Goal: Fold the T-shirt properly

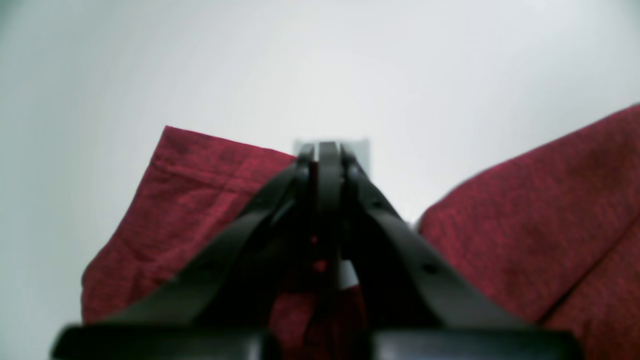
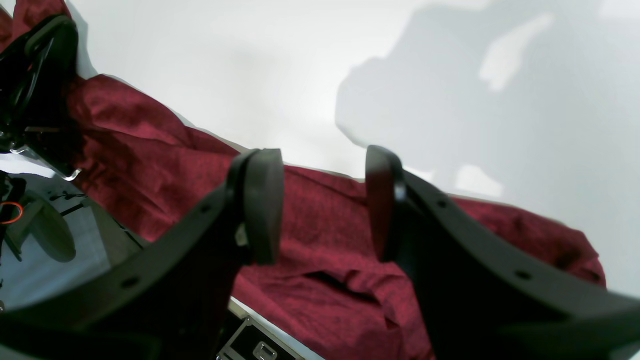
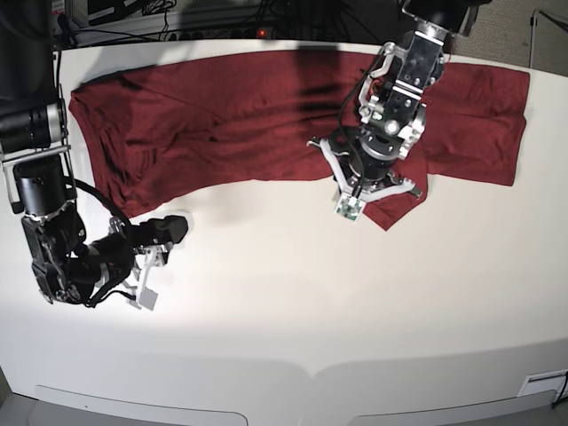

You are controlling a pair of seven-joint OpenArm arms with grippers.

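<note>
**Now: one shirt, two arms, one pinch**

Just one T-shirt (image 3: pixel 248 115), dark red, spread across the far half of the white surface (image 3: pixel 293 293). Long axis running side to side in the base view, from a rumpled end at that view's left to a flatter, squared end at its right. One corner flap hanging nearer than the rest, just under the left arm.

Two arms, two end effectors. Left end effector (image 3: pixel 349 209) down at the shirt's near edge, beside that flap; right end effector (image 3: pixel 146 288) low over bare surface, apart from the cloth, near its rumpled end.

From the left wrist: left end effector (image 1: pixel 327 152) with its jaws drawn together, a sliver of red caught between them lower down, so closed on the T-shirt (image 1: pixel 200 200); red cloth on both sides, white surface ahead. Not readable from the base view.

From the right wrist: right end effector (image 2: pixel 322 205) spread wide, nothing between its fingers (image 2: pixel 262 200); T-shirt (image 2: pixel 325 235) lying as a wrinkled band beyond them, dropping over the surface's edge. Also only there: a black case (image 2: pixel 250 345) with a metal latch below that edge.
</note>
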